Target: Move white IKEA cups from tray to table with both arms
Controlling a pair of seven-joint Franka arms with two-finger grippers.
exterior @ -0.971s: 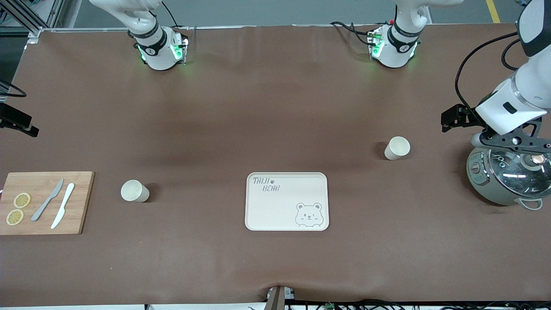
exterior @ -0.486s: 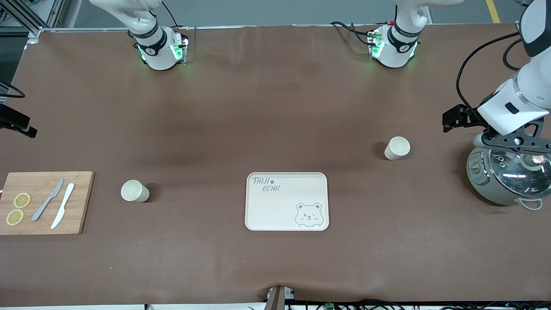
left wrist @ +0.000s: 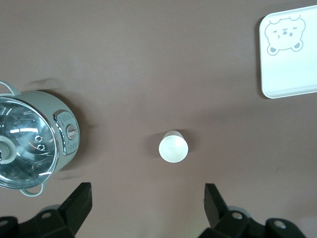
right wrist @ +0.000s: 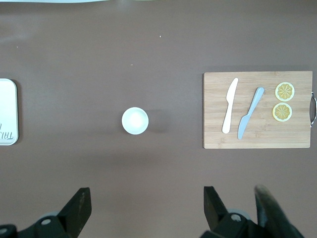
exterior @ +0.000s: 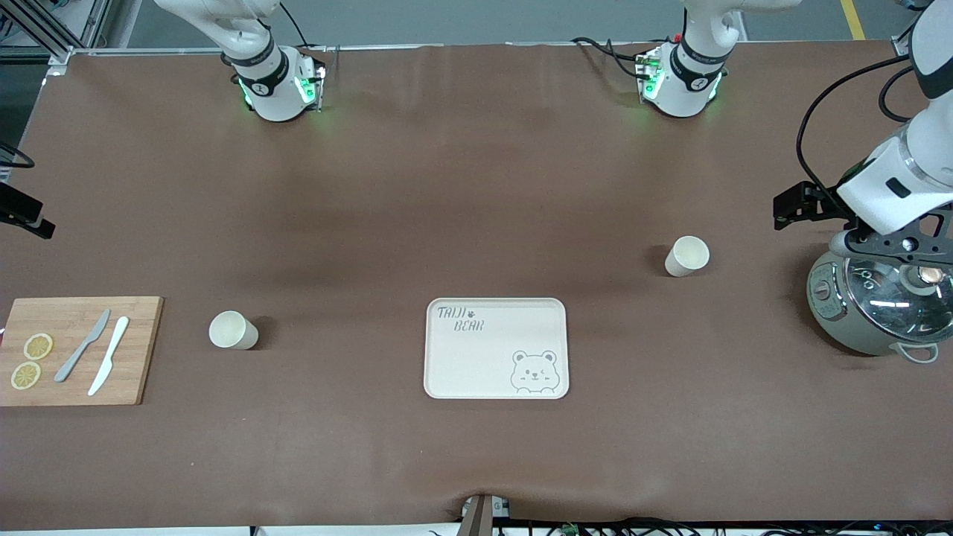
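Two white IKEA cups stand upright on the brown table. One cup (exterior: 686,255) is toward the left arm's end and also shows in the left wrist view (left wrist: 173,147). The other cup (exterior: 233,330) is toward the right arm's end and also shows in the right wrist view (right wrist: 135,120). My left gripper (left wrist: 147,199) is open and empty, high in the air by the pot, its hand in the front view (exterior: 893,242). My right gripper (right wrist: 146,199) is open and empty, high over bare table. It is almost wholly outside the front view.
A bear-print tray (exterior: 496,348) lies between the cups, nearer the front camera. A grey pot with a glass lid (exterior: 875,309) stands at the left arm's end. A wooden board (exterior: 134,350) with two knives and lemon slices lies at the right arm's end.
The left arm's hand has drifted a little toward its end of the table. The black part of the right arm at the view's edge has slid outward. The cups have not moved.
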